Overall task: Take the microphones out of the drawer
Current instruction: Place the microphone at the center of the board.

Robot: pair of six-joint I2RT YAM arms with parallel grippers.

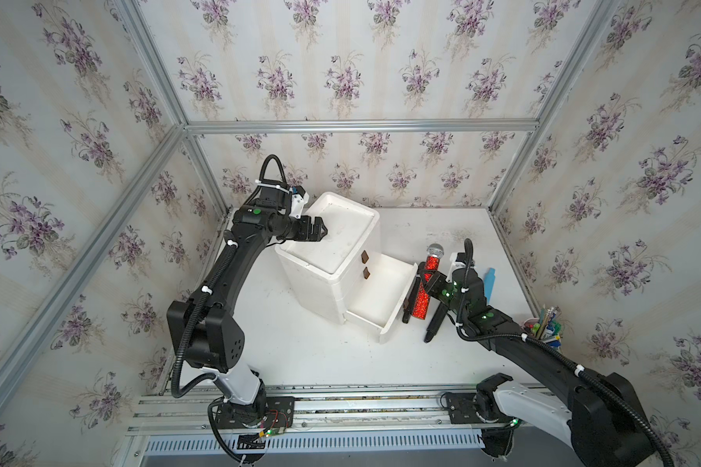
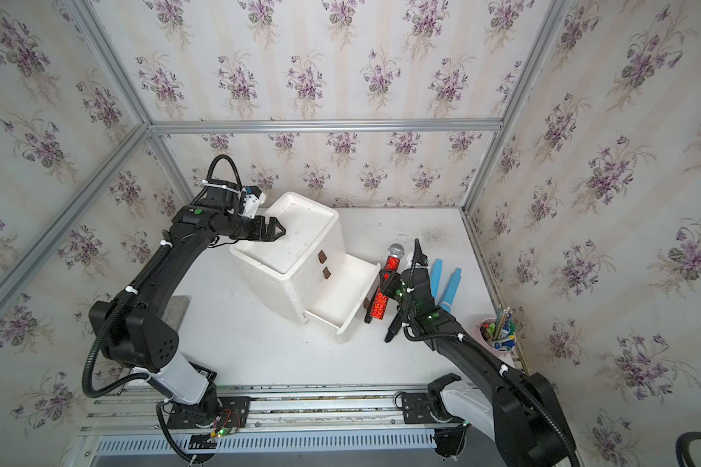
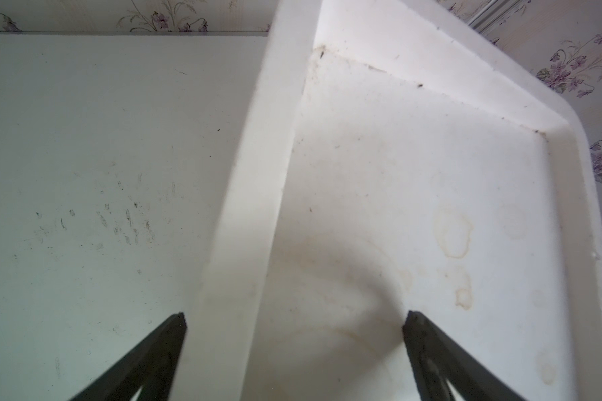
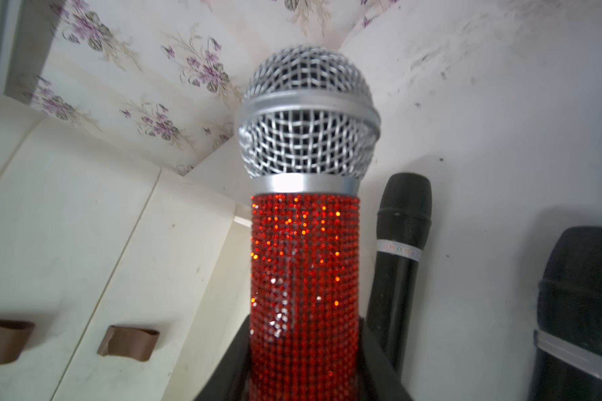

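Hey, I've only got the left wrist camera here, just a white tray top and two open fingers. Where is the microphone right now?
Observer: The red microphone is clamped in the right gripper, outside the white cabinet.
Operator: Is a drawer open?
Observer: Yes, the bottom drawer is pulled out; the two above it are closed.
Operator: Anything left inside it?
Observer: What shows of it in both top views is bare white floor.
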